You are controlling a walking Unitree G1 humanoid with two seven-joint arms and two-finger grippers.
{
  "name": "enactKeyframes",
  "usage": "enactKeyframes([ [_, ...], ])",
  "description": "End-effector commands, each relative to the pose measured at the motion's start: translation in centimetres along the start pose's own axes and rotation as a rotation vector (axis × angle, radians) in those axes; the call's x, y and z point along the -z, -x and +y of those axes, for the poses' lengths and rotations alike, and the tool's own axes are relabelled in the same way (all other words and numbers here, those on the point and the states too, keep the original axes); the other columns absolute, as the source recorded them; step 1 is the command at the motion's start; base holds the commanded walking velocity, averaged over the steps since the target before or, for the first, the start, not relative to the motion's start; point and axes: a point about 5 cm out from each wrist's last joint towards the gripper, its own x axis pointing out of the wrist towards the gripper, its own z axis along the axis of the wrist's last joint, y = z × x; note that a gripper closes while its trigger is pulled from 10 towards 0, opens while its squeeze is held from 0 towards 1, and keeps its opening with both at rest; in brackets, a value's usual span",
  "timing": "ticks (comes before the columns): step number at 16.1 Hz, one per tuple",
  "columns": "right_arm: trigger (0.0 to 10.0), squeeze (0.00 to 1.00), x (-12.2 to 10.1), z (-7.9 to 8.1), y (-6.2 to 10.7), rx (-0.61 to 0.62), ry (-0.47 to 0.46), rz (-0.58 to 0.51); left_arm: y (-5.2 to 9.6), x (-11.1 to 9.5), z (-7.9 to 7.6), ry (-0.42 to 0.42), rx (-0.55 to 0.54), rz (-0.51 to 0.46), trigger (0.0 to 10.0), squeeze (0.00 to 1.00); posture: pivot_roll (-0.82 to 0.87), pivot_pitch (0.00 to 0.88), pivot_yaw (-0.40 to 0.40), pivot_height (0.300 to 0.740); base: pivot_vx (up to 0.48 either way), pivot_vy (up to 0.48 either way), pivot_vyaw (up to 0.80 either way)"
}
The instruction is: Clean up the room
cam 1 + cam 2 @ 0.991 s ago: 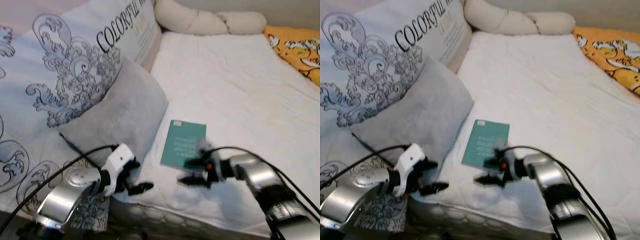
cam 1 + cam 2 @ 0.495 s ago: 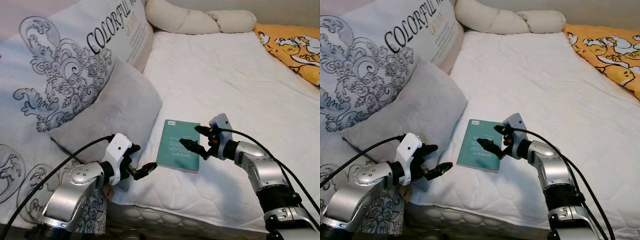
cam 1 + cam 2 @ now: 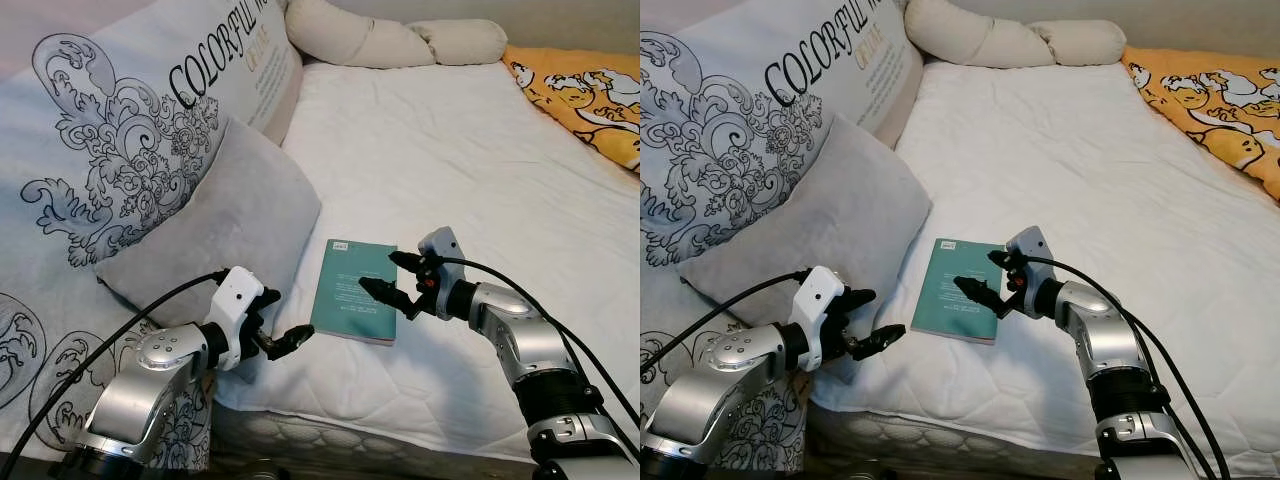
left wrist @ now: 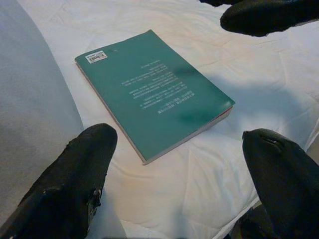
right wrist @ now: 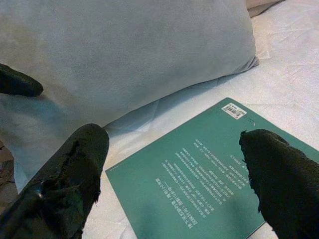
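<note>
Now steadied: right gripper (image 3: 387,276) spread over flat teal paperback book (image 3: 354,290), left gripper (image 3: 282,320) agape at eight o'clock (nothing grasped yet).

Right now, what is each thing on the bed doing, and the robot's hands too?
book: closed, lying flat on the bed, back cover up
grey pillow: leaning on the big printed pillow
left gripper: open, beside the book
right gripper: open, over the book, not gripping it
</note>
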Motion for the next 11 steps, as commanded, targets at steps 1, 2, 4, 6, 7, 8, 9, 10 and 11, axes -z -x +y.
enactKeyframes([
  [1,10.0,0.0,0.0,0.0,0.1,0.003,-0.008,-0.008,0.2,0.0,0.4,-0.008,-0.021,0.003,10.0,0.26,0.11,0.0,0.038,0.74,0.0,0.0,0.0],
  [2,10.0,0.0,0.0,0.0,0.1,0.003,-0.008,-0.008,0.2,0.0,0.4,-0.008,-0.021,0.003,10.0,0.26,0.11,0.0,0.038,0.74,0.0,0.0,0.0],
  [4,10.0,0.0,0.8,0.7,0.2,0.424,-0.097,-0.071,-0.3,-0.6,2.2,-0.007,-0.335,-0.109,10.0,0.27,0.1,0.0,0.015,0.74,0.0,-0.18,0.0],
  [6,10.0,0.0,1.5,0.5,0.3,0.618,-0.136,-0.09,-0.3,-0.8,2.8,-0.016,-0.44,-0.139,10.0,0.27,0.1,0.0,0.015,0.74,0.0,-0.349,0.0],
  [7,10.0,0.0,1.5,0.5,0.3,0.617,-0.15,-0.098,-0.3,-0.8,2.9,-0.016,-0.441,-0.14,10.0,0.27,0.1,0.0,0.016,0.74,0.0,-0.345,0.0],
  [8,10.0,0.0,1.3,0.6,0.3,0.621,-0.105,-0.107,-0.2,-0.9,3.0,-0.015,-0.45,-0.142,10.0,0.27,0.1,0.0,0.016,0.74,0.0,-0.345,0.0],
  [9,10.0,0.0,1.2,0.6,0.3,0.637,-0.075,-0.102,-0.2,-0.9,3.0,-0.014,-0.458,-0.145,10.0,0.27,0.1,0.0,0.018,0.74,0.0,-0.341,0.0],
  [10,10.0,0.0,0.8,0.8,0.4,0.711,-0.042,-0.13,-0.3,-0.9,3.2,-0.011,-0.485,-0.159,10.0,0.27,0.1,0.0,0.018,0.74,0.0,-0.341,0.0],
  [11,10.0,0.0,0.6,0.8,0.6,0.765,0.023,-0.128,-0.3,-0.8,3.3,-0.01,-0.5,-0.166,10.0,0.27,0.1,0.0,0.018,0.74,0.0,-0.345,0.0],
])
